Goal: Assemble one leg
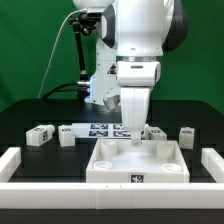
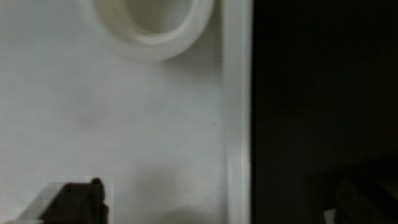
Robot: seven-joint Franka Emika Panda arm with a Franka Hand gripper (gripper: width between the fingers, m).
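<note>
The wide white tray-like part [image 1: 135, 160] lies at the front middle of the black table. My gripper [image 1: 136, 142] reaches straight down at the middle of its back edge. In the wrist view the gripper [image 2: 219, 200] is open: one dark fingertip [image 2: 75, 200] is over the tray's white surface [image 2: 107, 120], the other over the black table, and the tray's edge runs between them. A round socket [image 2: 151, 25] shows in the tray ahead. Small white legs with tags lie behind the tray: two on the exterior view's left [image 1: 38, 135] [image 1: 67, 133] and two on its right [image 1: 155, 131] [image 1: 186, 133].
The marker board [image 1: 105, 128] lies flat behind the tray, under the arm. White rails [image 1: 15, 160] border the table at the left, right and front. A green backdrop and a camera stand are at the back.
</note>
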